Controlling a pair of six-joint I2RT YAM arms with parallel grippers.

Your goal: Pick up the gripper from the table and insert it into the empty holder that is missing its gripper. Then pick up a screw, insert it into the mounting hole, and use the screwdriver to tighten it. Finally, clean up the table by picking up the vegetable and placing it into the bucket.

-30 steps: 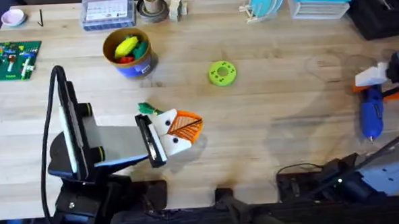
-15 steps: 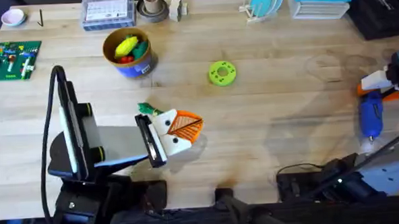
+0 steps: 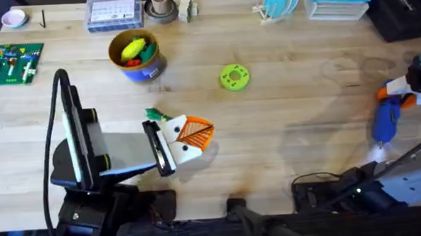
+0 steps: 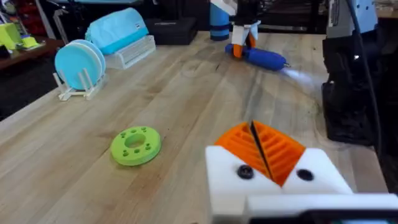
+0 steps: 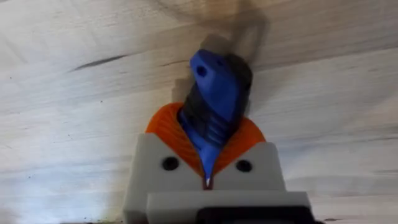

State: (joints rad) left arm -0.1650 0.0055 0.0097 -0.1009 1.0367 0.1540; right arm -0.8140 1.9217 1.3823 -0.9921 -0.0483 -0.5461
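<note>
My right gripper (image 3: 397, 93) is at the table's far right edge, shut on the blue screwdriver (image 3: 385, 119), which slants down towards the table with its bit near the wood. In the right wrist view its orange pads (image 5: 166, 134) clamp the screwdriver (image 5: 214, 99). My left gripper (image 3: 195, 133) rests low at centre-left, its white fingers and orange pads pressed together (image 4: 255, 146) with nothing seen between them. The vegetable (image 3: 154, 115) lies just behind it. The bucket (image 3: 135, 55) stands at the back left. The loose gripper, holder and screw are out of view.
A green ring disc (image 3: 234, 77) lies mid-table, also seen from the left wrist (image 4: 135, 146). A parts box (image 3: 113, 13), a green circuit board (image 3: 10, 63) and a blue plate rack (image 3: 280, 2) line the back edge. Open wood lies between the arms.
The right gripper has shifted slightly right and down, and the screwdriver has tilted so its bit end points more to the left. The left arm has not moved.
</note>
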